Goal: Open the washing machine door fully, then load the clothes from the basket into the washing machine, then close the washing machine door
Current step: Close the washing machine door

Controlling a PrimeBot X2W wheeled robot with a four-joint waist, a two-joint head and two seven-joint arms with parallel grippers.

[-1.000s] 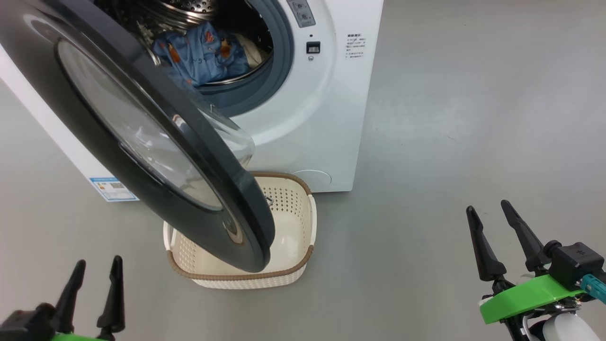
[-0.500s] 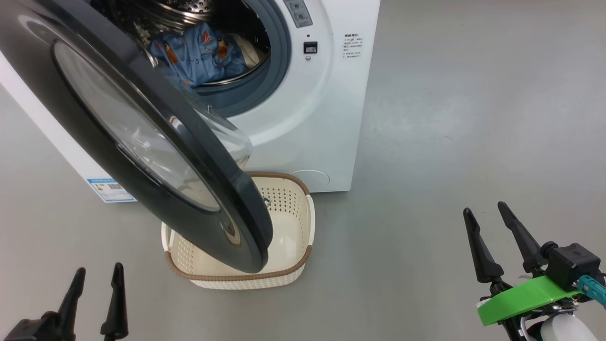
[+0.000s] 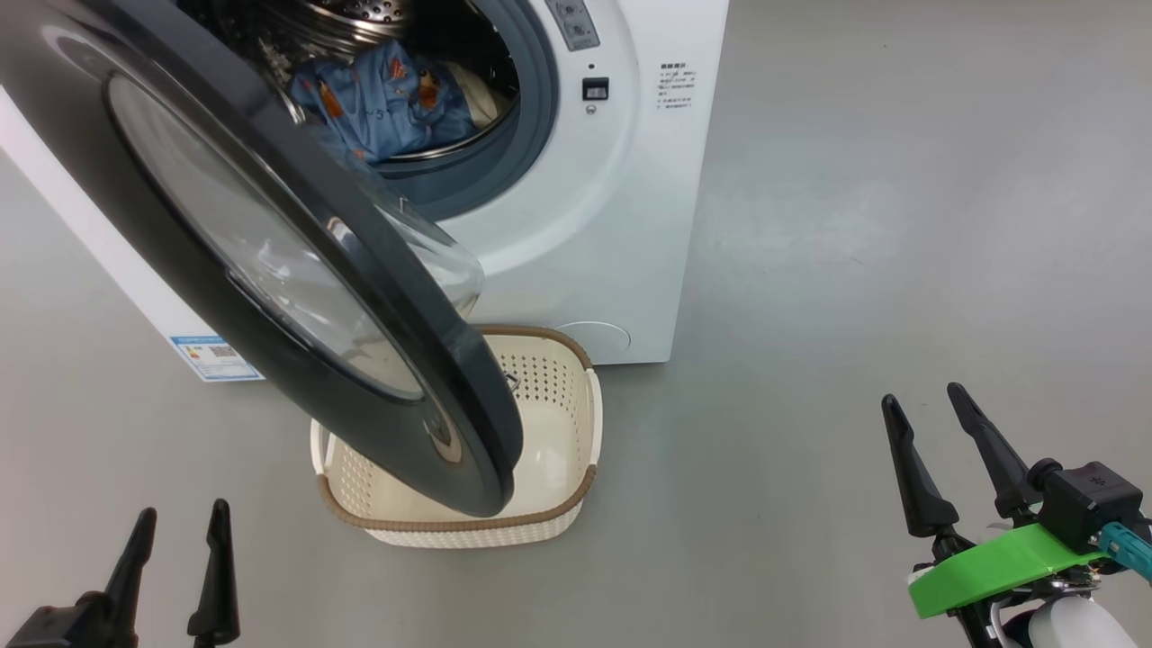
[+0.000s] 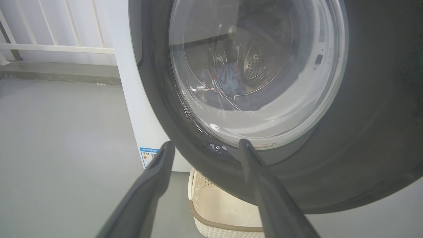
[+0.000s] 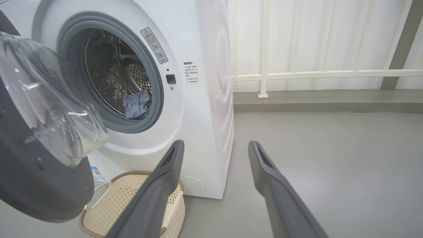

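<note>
Closing up looks like the only job remaining, and that's where I'd worry. The washing machine door (image 3: pixel 261 243) hangs half-swung out over the basket (image 3: pixel 450 525), which sits on the floor right in front of the washing machine (image 3: pixel 612 225).

Shove that slick black rim at a bad angle and a finger could skid onto the bulging glass. The door could also bounce back without latching. The clothes (image 3: pixel 387 99) are piled in the drum close to the grey seal. If a fold laps over the lip it'd get pinched, though I can't tell from here.

Both pincers are spread wide and empty. The left pincer (image 3: pixel 183 508) sits low, facing the door's outer face, and the right pincer (image 3: pixel 922 396) is well off to the side.

The door itself has a wide glossy rim and a clear bowl window. The basket looks empty.
</note>
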